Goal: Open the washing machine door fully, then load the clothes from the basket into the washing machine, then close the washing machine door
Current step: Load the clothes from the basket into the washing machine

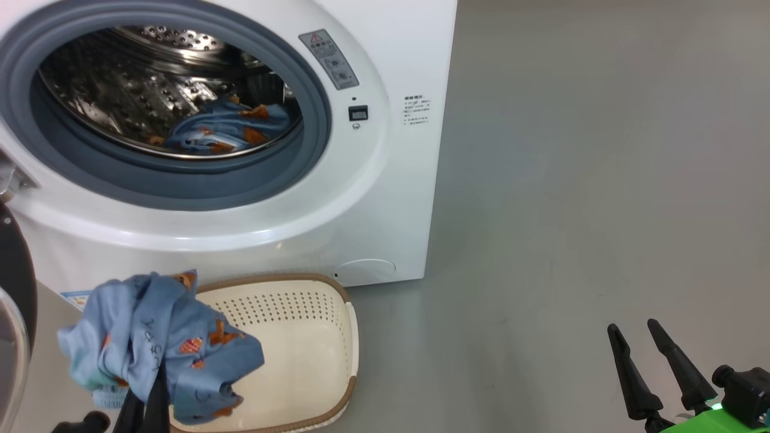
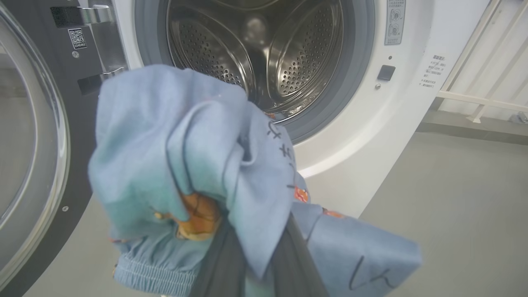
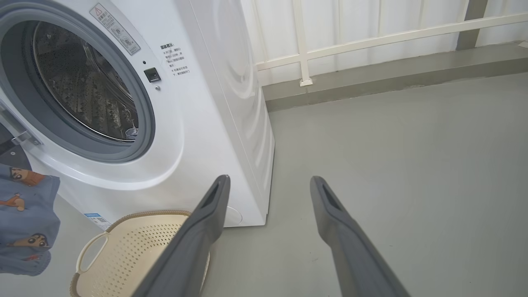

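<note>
1. Looking down from the head: the big white front-loading washing machine (image 1: pixel 391 198) faces the camera, its round mouth uncovered. One light blue, bear-printed garment (image 1: pixel 231 129) lies low in the steel drum (image 1: pixel 120 90). The glossy black round door (image 1: pixel 15 282) stands swung out at the left edge. The cream perforated plastic basket (image 1: pixel 301 361), brown-trimmed, sits mouth up on the grey floor (image 1: pixel 571 210) just before the machine. The left end effector (image 1: pixel 149 394) is clamped on a second bunched blue garment (image 1: pixel 156 337), held above the basket's left side. The right end effector (image 1: pixel 656 361) hangs over bare floor, jaws apart.
2. Left wrist: here the door's inner face appears, with a QR-code sticker (image 2: pixel 77 38) and the clear glass bowl (image 2: pixel 24 144). The held garment wraps the dark fingers (image 2: pixel 222 268), with its elastic hem lowest. The black scribbled marks on it are unreadable.
3. Right wrist: this adds the basket's looped side handle (image 3: pixel 93 251), a blue label (image 3: pixel 95 218) at the machine's lower corner, and a grey warning label (image 3: pixel 115 29) with a red triangle. The black print beside that label is too small to read. A white railing (image 3: pixel 371 37) stands behind.
</note>
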Robot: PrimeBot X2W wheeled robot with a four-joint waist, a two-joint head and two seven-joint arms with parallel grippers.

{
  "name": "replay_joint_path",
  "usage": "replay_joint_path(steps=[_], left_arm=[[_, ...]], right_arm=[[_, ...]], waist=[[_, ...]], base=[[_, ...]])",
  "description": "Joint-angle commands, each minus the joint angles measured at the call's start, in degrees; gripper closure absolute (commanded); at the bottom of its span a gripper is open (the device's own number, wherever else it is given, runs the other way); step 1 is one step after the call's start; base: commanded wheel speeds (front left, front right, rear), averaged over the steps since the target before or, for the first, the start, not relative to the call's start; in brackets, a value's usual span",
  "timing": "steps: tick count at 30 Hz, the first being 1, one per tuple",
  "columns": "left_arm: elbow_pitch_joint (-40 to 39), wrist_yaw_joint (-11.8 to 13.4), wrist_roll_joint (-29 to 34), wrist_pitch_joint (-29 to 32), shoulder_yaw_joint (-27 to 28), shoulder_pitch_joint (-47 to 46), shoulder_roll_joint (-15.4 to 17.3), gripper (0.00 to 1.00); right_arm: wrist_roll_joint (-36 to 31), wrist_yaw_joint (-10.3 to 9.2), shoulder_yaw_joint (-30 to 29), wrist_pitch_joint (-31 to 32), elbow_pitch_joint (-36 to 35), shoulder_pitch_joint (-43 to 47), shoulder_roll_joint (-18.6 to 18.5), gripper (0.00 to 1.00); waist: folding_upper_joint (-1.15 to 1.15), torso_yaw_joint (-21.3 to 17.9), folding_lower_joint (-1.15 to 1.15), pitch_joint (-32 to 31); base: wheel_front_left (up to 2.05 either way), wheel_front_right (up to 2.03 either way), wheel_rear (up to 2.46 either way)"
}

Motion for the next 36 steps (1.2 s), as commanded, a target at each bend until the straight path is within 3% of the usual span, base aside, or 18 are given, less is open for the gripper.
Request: replay_joint_path(steps=[1,13,17,25,32,36], left_arm=[[-1.57,-0.14,0.21,-0.61,1.99,-2.76,0.38,1.00],[0.27,-0.14,-1.31,-0.61,0.73,-16.20,2.99,1.00],[3.23,-0.14,-2.47,-0.61,1.81,-25.46,3.56,1.00],[16.96,-0.14,-3.61,-0.61,3.29,-45.41,7.72,1.00],[33.38,-0.04,-0.34,-0.61,3.63,-61.22,14.07,1.00],[38.71,1.06,1.52,-0.61,4.23,-67.79,16.64,1.00]], right_arm=[[-0.05,0.16,1.19,-0.28,-1.63,-0.01,-0.91,0.00],[0.04,0.16,1.24,-0.28,-2.77,-3.69,0.34,0.00],[0.14,0.16,1.45,-0.28,-3.19,-6.35,0.93,0.00],[0.30,0.16,3.66,-0.28,-3.34,-13.08,2.90,0.00],[0.82,0.16,6.60,-0.28,-3.15,-16.73,4.60,0.00],[1.00,0.16,7.80,-0.28,-3.18,-17.60,5.18,0.00]], waist=[[0.00,-0.33,0.00,0.78],[0.00,-2.77,0.00,8.27],[0.00,-4.27,0.00,12.55],[0.00,-8.33,0.00,19.80],[0.00,-13.72,0.00,23.67],[0.00,-15.98,0.00,25.58]], base=[[0.00,0.00,0.00],[0.00,0.00,0.00],[0.00,0.00,0.00],[0.00,0.00,0.00],[0.00,0.00,0.00],[0.00,0.00,0.00]])
